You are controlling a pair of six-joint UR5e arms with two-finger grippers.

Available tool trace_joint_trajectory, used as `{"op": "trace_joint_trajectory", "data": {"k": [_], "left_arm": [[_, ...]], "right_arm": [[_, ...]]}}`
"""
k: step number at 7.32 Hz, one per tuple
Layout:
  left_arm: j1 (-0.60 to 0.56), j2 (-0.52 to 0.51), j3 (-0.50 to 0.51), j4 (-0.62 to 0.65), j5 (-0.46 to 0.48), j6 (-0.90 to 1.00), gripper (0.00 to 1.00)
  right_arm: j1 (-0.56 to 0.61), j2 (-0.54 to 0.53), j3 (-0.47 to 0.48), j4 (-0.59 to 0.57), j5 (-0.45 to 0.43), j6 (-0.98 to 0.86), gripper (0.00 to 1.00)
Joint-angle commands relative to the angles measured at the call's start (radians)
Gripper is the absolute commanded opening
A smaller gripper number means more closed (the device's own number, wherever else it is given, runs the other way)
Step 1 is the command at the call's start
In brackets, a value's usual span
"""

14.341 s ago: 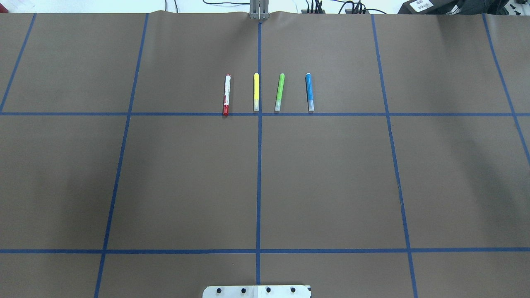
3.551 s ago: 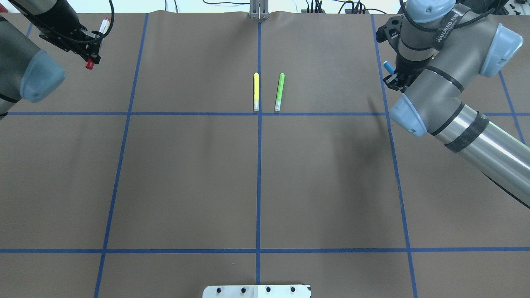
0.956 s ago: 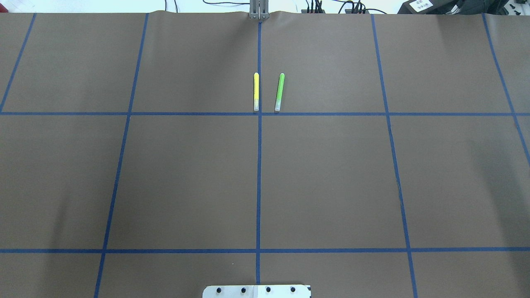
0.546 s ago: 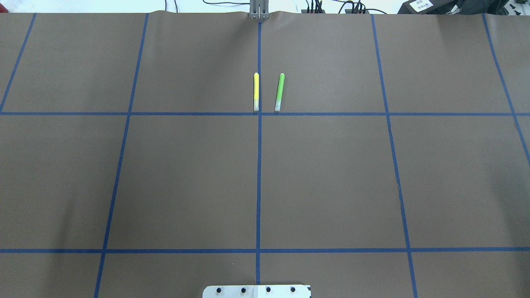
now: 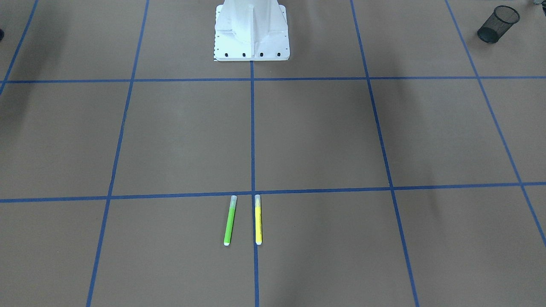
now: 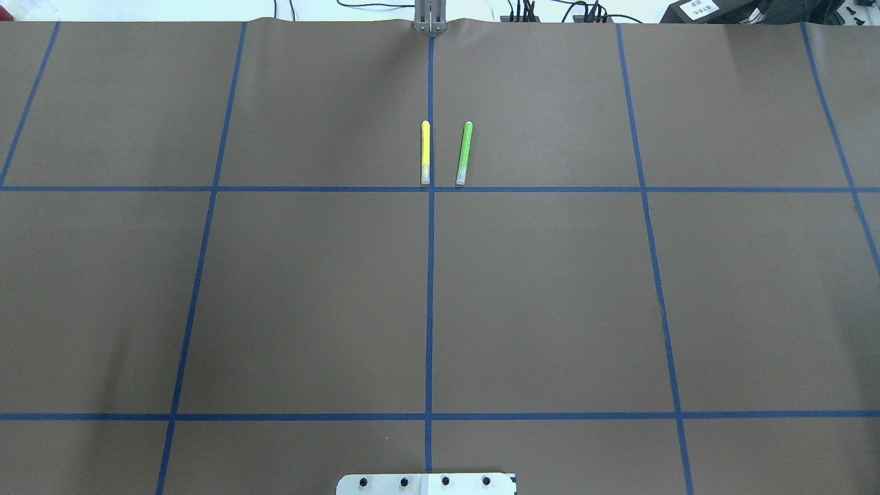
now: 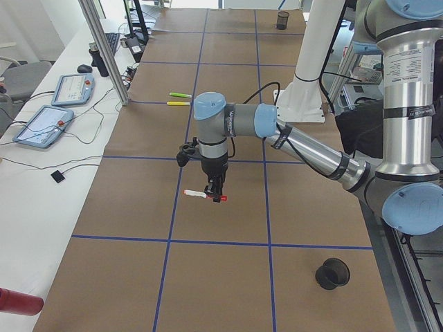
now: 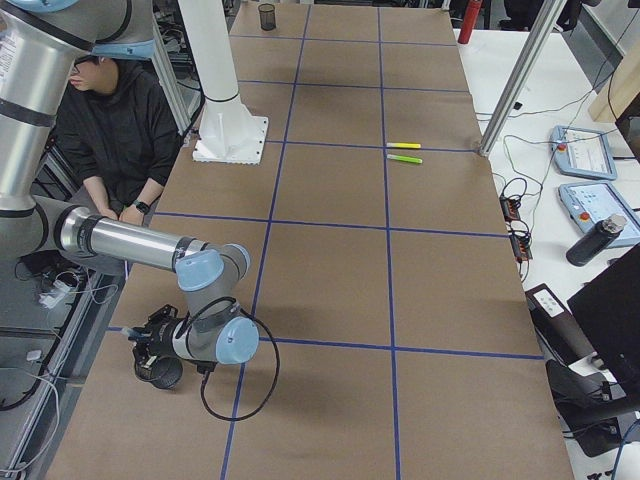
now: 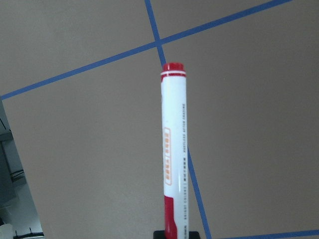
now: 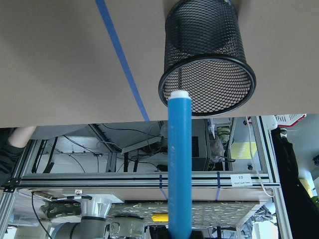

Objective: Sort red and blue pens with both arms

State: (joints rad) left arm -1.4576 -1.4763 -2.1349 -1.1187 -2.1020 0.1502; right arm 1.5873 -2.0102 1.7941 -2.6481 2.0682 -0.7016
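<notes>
In the left wrist view the red pen (image 9: 174,154), white barrel with red ends, is clamped in my left gripper (image 9: 173,234), which is shut on it. From the exterior left view that gripper (image 7: 214,188) holds the red pen (image 7: 199,195) level, well above the brown table. My right gripper (image 10: 178,233) is shut on the blue pen (image 10: 179,169). The pen's white end points at the rim of a black mesh cup (image 10: 207,59). Seen from the exterior right view, the right gripper (image 8: 150,342) hangs right over that cup (image 8: 160,372).
A yellow marker (image 6: 425,152) and a green marker (image 6: 465,152) lie side by side near the centre line. A second black mesh cup (image 7: 332,273) stands on the robot's left end of the table. A person (image 8: 120,130) sits beside the base.
The red and blue pens left their row on the table, and both arms carried them out of the overhead view. Over the last second that view stays the same.
</notes>
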Motion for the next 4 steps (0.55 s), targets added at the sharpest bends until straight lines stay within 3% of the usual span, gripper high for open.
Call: {"op": "trace_joint_trajectory", "data": {"k": [1, 4], "left_arm": [[0.002, -0.002, -0.002, -0.001, -0.032, -0.003, 0.0], [0.002, -0.013, 0.003, -0.003, -0.032, -0.001, 0.0]], "right_arm": [[-0.001, 0.001, -0.042, 0.002, 0.004, 0.001, 0.0], [-0.001, 0.002, -0.082, 0.003, 0.009, 0.001, 0.0]]}}
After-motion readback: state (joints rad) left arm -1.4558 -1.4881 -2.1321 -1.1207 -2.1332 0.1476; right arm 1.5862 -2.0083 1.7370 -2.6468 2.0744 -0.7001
